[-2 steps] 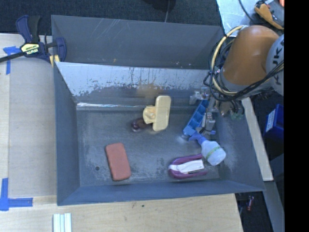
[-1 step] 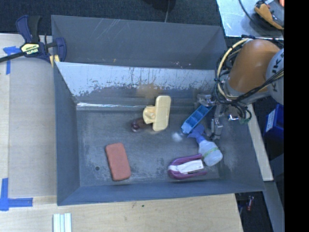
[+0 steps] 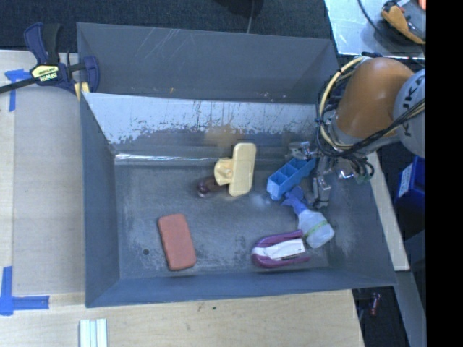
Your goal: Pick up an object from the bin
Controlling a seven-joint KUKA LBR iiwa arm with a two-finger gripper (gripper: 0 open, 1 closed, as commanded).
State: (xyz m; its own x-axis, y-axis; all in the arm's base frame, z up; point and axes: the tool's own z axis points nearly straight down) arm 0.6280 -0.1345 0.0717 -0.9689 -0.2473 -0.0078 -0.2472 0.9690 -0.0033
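Blue plastic, a boxy open piece (image 3: pixel 289 178), lies tilted on the right of the bin (image 3: pixel 210 71), towards the far wall. The claw (image 3: pixel 319 191) stands low just to its right, seemingly touching or nearly touching its right end. Whether the claw is open or closed cannot be told, and nothing can be seen held in it.

Just nearer than the claw lies a pale little bottle (image 3: pixel 315 230) with a blue neck. Touching the bottle on its left is a purple and white packet (image 3: pixel 281 251).

The main risk, as I judge it, is crowding. The blue piece and the bottle neck sit so close together that a closing claw might catch an edge of both, or nip only a thin wall of the blue piece. It could then twist and drop on the lift. The sloping right wall of the bin is also near, so a sideways shift could scrape it.

A yellow plastic piece (image 3: pixel 239 168) just left of the blue one might be nudged. The reddish block (image 3: pixel 177 242) and a small dark thing (image 3: pixel 205 187) lie well apart and seem safe.
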